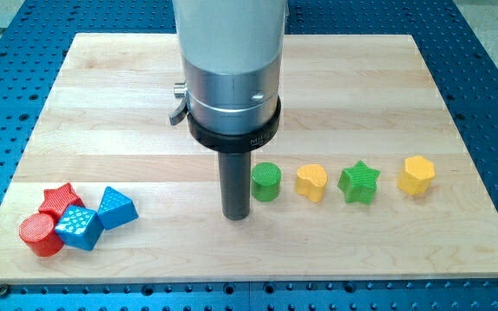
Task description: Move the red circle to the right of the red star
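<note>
Right now my tip (236, 216) sits on the bench (145, 130) just left of the green cylinder (266, 181), nearly touching it; a bare rod, no fingers to open or close. Beyond the cylinder runs a row toward the view's right: yellow heart (312, 182), green star (359, 181), yellow hexagon (417, 175). Well apart at lower left, the red circle (41, 234) presses against the red star (60, 200), with two blue blocks (79, 227) (116, 207) alongside.

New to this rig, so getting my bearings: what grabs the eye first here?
The big silver arm at centre, my tip just left of the green circle. Beyond it a row runs right: yellow heart, green star, yellow hexagon.
</note>
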You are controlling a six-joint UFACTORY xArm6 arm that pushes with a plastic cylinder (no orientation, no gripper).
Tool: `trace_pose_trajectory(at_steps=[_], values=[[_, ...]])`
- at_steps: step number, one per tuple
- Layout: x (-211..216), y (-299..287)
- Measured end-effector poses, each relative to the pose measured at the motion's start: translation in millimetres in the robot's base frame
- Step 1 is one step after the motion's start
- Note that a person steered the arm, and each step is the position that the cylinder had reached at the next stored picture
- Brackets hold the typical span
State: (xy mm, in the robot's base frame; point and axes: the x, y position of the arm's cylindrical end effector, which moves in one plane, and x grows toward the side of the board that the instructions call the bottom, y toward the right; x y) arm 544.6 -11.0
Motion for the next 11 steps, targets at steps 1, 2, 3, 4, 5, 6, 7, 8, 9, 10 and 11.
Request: trace_pose_trajectory(at_steps=[1, 2, 3, 4, 5, 6, 7, 8, 9, 10, 11], values=[[0, 10], [-18, 10], [-27, 0], [-71, -98], [-75, -242], [1, -292], [73, -276], [62, -244], [39, -213], [16, -177], [-9, -136]])
